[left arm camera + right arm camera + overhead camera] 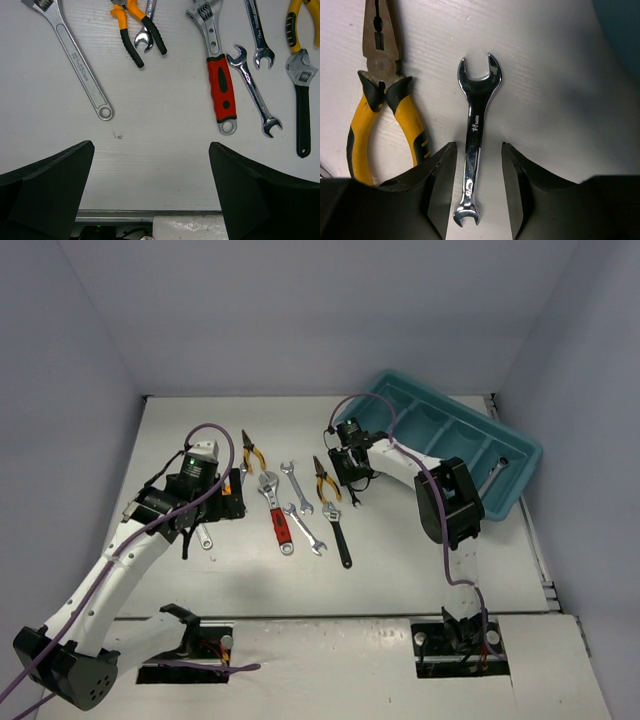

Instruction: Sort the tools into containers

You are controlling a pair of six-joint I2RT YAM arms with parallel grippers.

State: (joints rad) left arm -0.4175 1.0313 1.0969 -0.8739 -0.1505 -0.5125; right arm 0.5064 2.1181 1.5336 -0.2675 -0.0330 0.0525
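Note:
The teal tray (415,400) sits at the far right with one silver wrench (497,468) in a compartment. My right gripper (477,185) is open and low over the table, its jaws on either side of a small silver wrench (475,145) without touching it. In the top view it (352,475) is left of the tray. Yellow-handled pliers (385,105) lie just left of that wrench. My left gripper (150,170) is open and empty above bare table, short of the tool row. In the top view it (233,502) is left of the red-handled adjustable wrench (277,515).
The left wrist view shows a silver adjustable wrench (75,60), orange-handled pliers (137,30), the red-handled adjustable wrench (220,85), three silver wrenches (252,90) (257,35) and a black-handled adjustable wrench (301,105). The tray corner (620,25) is close on the right of the right gripper.

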